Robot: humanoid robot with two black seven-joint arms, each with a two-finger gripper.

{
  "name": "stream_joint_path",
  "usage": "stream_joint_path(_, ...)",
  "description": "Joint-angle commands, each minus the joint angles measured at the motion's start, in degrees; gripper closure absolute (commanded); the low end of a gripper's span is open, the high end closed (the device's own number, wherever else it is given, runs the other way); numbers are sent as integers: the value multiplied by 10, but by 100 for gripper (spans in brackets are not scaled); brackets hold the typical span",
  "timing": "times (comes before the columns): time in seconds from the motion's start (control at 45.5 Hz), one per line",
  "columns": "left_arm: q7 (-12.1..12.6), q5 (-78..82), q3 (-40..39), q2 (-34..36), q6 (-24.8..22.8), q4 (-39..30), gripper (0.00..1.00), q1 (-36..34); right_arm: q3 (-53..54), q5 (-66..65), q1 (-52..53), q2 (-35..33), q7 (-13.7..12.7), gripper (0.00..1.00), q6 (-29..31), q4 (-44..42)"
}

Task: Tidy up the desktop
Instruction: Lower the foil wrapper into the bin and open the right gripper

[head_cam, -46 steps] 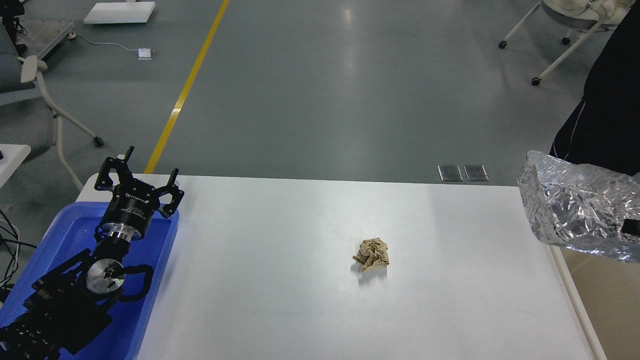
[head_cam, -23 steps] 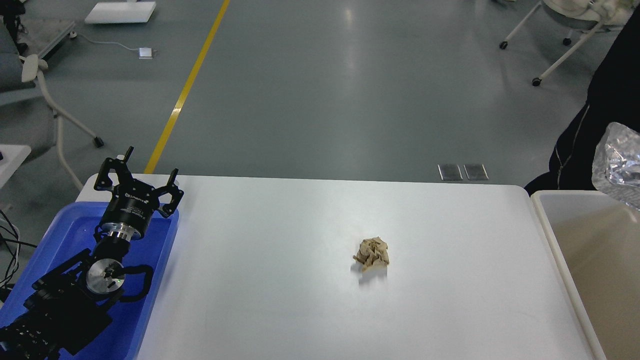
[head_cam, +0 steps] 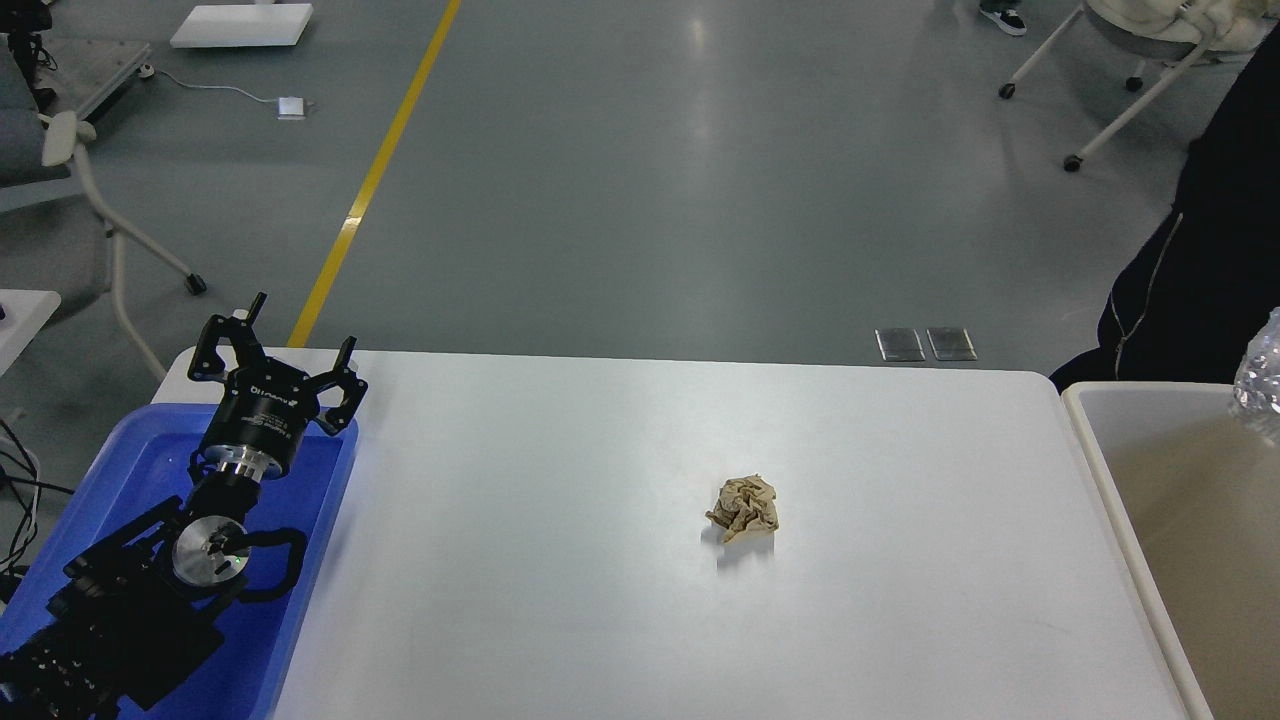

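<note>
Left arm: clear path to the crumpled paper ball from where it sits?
Probably yes. The left gripper hangs open over the blue tray, and only bare desktop lies between it and the paper ball.

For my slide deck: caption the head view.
Open left gripper above blue plastic tray; crumpled tan paper ball on glossy white desktop.

desktop [head_cam: 560, 560]: white, glossy | crumpled brown paper wad [head_cam: 744, 508]: lying right of centre, alone | left gripper [head_cam: 278, 362]: fingers spread, empty, over far end of blue tray [head_cam: 330, 520] | beige bin [head_cam: 1120, 500]: at desktop's right edge
</note>
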Motion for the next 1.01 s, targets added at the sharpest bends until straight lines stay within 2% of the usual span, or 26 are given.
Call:
stream_joint_path(0.0,0,0,0,0,0,0,0,0,-19,64,-19,50,-114,100,-12,-65)
stream_joint_path(0.549,0,-1,0,0,0,0,0,0,-7,106,-111,183,-145,100,-127,-88)
stream_joint_path(0.988,0,0,0,0,0,0,0,0,15,107,-128,203,-145,100,-131,-88)
